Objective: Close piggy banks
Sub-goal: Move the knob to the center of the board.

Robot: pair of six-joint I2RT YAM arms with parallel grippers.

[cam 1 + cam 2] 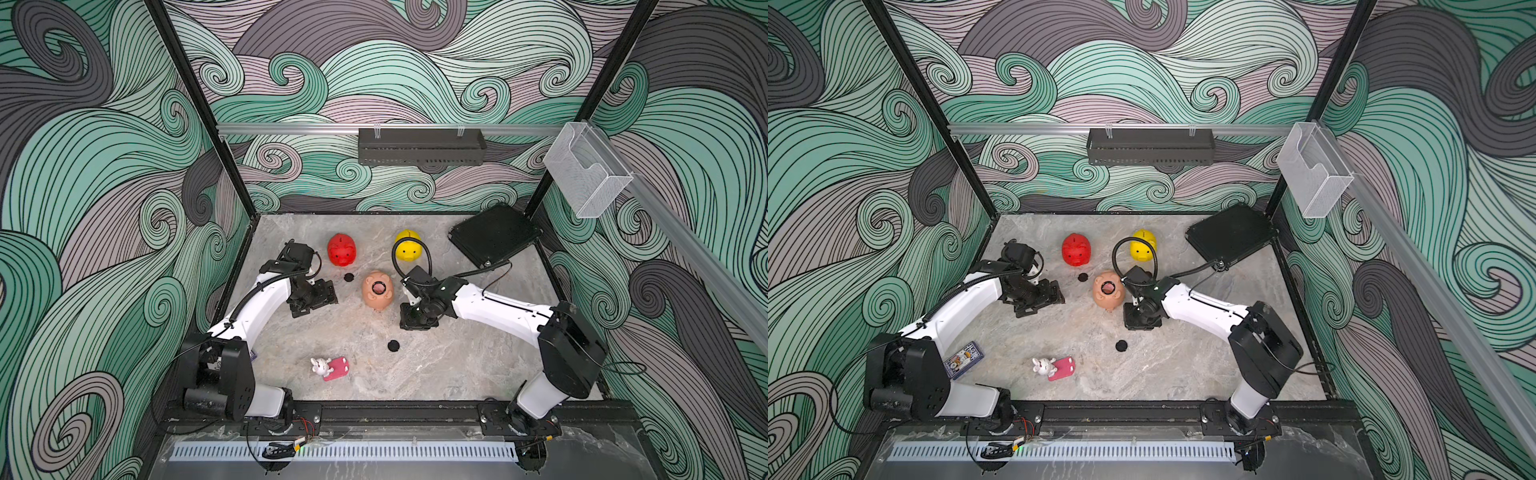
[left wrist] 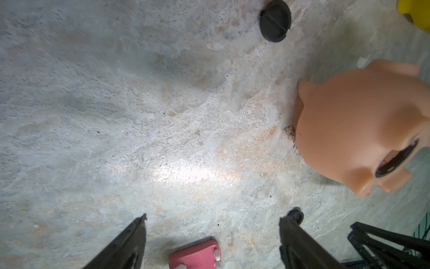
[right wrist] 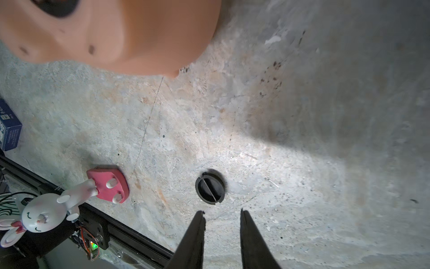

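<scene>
Two upright, one belly-up
Back row: red pig (image 1: pixel 341 249) and yellow pig (image 1: pixel 408 248), standing — nearer, peach-pink pig (image 1: pixel 377 296), round belly hole open.

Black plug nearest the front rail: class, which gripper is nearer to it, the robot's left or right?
Right. The right gripper hovers close to the plug, which lies just ahead of it. The left gripper is farther off, left of the peach piggy bank.
</scene>
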